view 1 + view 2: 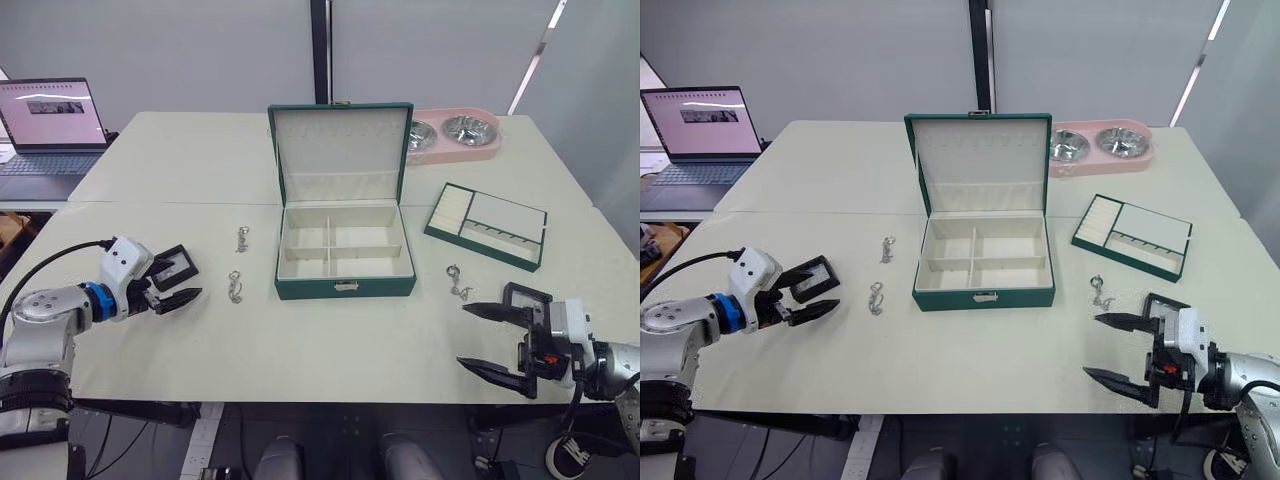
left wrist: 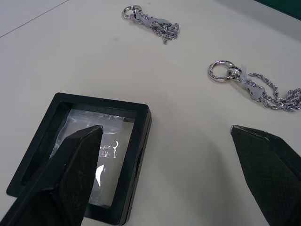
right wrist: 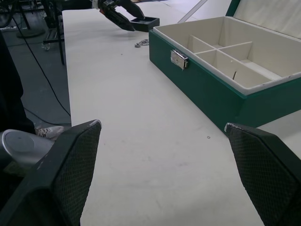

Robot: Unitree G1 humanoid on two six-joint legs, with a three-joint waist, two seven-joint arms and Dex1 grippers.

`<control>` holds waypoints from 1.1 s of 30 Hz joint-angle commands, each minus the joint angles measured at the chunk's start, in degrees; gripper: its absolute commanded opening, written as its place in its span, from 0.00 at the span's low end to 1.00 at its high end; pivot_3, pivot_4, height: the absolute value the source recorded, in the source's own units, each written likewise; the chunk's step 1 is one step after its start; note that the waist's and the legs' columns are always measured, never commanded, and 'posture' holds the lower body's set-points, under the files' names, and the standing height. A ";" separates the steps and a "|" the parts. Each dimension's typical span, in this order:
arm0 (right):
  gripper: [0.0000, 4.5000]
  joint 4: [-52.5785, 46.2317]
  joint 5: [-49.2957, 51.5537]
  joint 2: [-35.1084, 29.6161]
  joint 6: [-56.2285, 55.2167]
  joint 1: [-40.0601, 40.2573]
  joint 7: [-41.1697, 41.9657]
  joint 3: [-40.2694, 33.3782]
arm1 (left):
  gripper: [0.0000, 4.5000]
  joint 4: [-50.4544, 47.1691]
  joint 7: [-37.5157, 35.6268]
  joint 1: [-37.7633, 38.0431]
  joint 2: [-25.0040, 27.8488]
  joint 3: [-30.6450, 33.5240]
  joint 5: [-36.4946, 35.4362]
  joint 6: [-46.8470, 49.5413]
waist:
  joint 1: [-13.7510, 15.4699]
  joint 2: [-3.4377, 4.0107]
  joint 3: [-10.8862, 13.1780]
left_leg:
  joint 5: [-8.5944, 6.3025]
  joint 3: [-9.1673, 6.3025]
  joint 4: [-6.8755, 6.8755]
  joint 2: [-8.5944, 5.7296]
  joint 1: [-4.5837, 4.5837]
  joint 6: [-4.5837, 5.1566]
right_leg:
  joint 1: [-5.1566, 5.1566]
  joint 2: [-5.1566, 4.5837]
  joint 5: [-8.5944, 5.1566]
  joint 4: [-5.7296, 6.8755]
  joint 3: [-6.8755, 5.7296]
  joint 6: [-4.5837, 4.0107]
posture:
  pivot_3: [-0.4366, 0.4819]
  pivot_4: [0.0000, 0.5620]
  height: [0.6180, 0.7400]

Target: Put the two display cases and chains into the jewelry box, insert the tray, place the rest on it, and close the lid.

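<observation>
**At the near edge: both grippers open, nothing held yet**

Near the front right corner of the cream table [image 1: 300, 350], right gripper [image 1: 497, 341] spread wide and empty, a black-framed square display case [image 1: 524, 296] lying just behind it. Near the front left edge, left gripper [image 1: 172, 282] also parted and gripping nothing, one finger [image 2: 75, 165] hanging over the second black-framed display case [image 2: 89, 155] with its clear greyish window.

Risk as judged: thin, flat case likely to slide or tip under a finger pushing down on its window instead of catching its frame; nearby silver chain with ring clasp [image 1: 236, 286] liable to be swept along.

Farther in, another chain [image 1: 242, 238] left of the box, a third [image 1: 458, 282] right of it. Mid-table, large dark green jewelry box [image 1: 345, 288], cream compartments empty, hinged lid [image 1: 341, 150] standing upright. Toward the right edge, shallow green tray [image 1: 487, 225]; at the far edge, pink double bowl [image 1: 455, 135].
</observation>
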 commanded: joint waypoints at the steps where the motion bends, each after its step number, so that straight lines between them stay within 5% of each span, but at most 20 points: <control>1: 0.99 -2.16 0.26 0.06 -1.59 0.22 -0.52 -0.55 | 1.00 1.18 -0.85 -1.55 1.78 -0.37 0.83 -0.76 | 0.00 0.00 0.00 | 0.00 0.00 0.00 0.00 0.00 0.00 | 0.01 0.00 0.00 0.00 0.00 0.00 | 0.48 0.27 1.00; 12: 0.99 -1.36 -0.73 0.57 -4.24 1.22 -1.14 0.19 | 1.00 5.18 -0.38 -3.65 1.40 -1.33 2.89 -1.85 | 0.02 -0.01 0.00 | 0.00 -0.02 0.01 0.00 0.00 0.00 | 0.00 0.00 0.00 0.01 -0.01 0.00 | 0.48 0.27 1.00; 15: 1.00 -1.11 -0.86 0.62 -4.56 1.20 -1.25 0.33 | 0.87 5.77 -0.14 -4.00 1.15 -1.55 3.07 -2.14 | 0.04 -0.01 0.00 | 0.00 -0.02 0.01 0.00 0.00 0.00 | 0.00 0.00 0.00 0.01 -0.01 0.00 | 0.48 0.27 1.00; 27: 1.00 -0.12 -0.62 0.87 -5.00 0.58 -1.21 0.27 | 0.01 7.43 0.62 -5.21 0.91 -1.46 3.16 -3.22 | 0.04 0.00 0.00 | 0.00 -0.02 0.01 0.00 0.00 0.00 | 0.00 0.00 0.00 0.02 -0.01 0.00 | 0.48 0.27 1.00; 33: 1.00 -1.44 0.22 0.84 -4.67 1.21 -1.39 -0.25 | 0.01 6.62 0.38 -4.45 1.50 -0.71 2.45 -2.37 | 0.04 -0.01 0.00 | 0.00 -0.03 0.02 0.00 0.00 0.00 | 0.00 0.00 0.00 0.03 -0.02 0.00 | 0.48 0.27 1.00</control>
